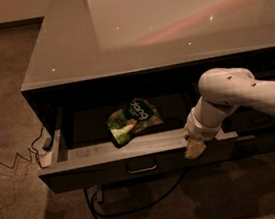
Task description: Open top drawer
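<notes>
The top drawer is a wide dark-grey drawer under the counter top, pulled partly out. Its small pull handle sits at the centre of the front. A green snack bag lies on the drawer floor. My gripper hangs at the end of the white arm, right of the handle, at the drawer's front top edge near its right end.
The glossy counter top spans above the drawer. A black cable loops on the carpet below the drawer. A thin wire runs across the floor at the left. Another dark drawer front lies to the right.
</notes>
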Motion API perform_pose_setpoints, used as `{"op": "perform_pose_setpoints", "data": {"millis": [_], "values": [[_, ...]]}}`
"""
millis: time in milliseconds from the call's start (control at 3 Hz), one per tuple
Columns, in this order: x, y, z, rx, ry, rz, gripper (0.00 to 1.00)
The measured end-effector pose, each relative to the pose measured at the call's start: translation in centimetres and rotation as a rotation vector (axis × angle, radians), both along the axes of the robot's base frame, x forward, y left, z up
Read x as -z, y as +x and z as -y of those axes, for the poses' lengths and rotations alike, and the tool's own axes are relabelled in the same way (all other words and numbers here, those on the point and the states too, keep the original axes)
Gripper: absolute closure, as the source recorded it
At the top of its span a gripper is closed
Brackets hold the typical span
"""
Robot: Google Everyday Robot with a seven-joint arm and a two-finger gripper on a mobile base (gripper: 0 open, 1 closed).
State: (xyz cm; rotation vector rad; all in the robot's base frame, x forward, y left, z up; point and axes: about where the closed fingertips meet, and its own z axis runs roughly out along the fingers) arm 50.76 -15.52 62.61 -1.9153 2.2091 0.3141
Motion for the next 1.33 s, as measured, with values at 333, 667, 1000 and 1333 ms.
{"op": "perform_pose_setpoints", "data": {"millis": [333,667,1000,1333], "values": [[-0.21,-0.71,0.20,0.002,0.003,0.002,1.00],[-0.20,-0.71,0.20,0.002,0.003,0.002,0.82],[-0.20,-0.71,0.20,0.002,0.003,0.002,0.59],[-0.20,-0.71,0.20,0.002,0.003,0.002,0.35]]}}
